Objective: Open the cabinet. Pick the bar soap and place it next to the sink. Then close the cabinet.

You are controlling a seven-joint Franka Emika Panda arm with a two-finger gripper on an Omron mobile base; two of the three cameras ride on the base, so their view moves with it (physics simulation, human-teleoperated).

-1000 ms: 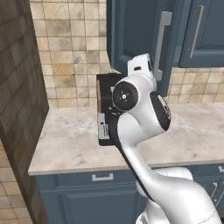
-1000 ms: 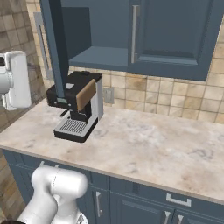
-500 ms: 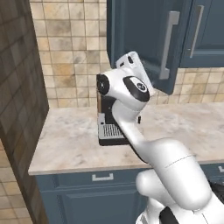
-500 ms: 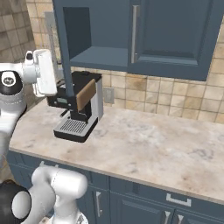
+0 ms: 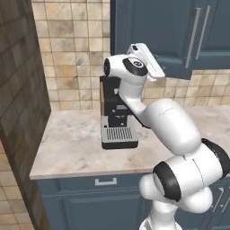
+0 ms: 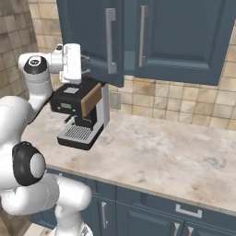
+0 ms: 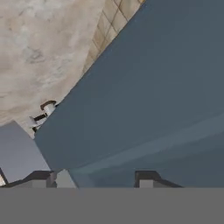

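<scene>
The dark blue wall cabinet (image 6: 90, 32) hangs above the counter, and its left door stands only slightly ajar, almost flush with the right door (image 6: 184, 37). Its long silver handle (image 6: 110, 41) is at the door's right edge. My gripper (image 6: 85, 64) is at the lower part of that door's outer face, left of the handle, fingers pointing at the panel. From the other side the gripper (image 5: 160, 75) sits by the door's bottom edge. The hand view has blue door panel (image 7: 148, 96) close ahead, and the gripper (image 7: 101, 179) is open with nothing between its fingers. The bar soap and the sink are out of view.
A black coffee machine (image 6: 80, 110) stands on the beige marble counter (image 6: 161, 156) right below my hand, also visible as the coffee machine (image 5: 117, 117). A tall brown tiled wall (image 5: 18, 112) closes the counter's left end. Blue base cabinets run under the counter.
The left cabinet door has swung from wide open to almost shut. My hand has moved with it toward the cabinet front, and the fingers have drawn somewhat closer together.
</scene>
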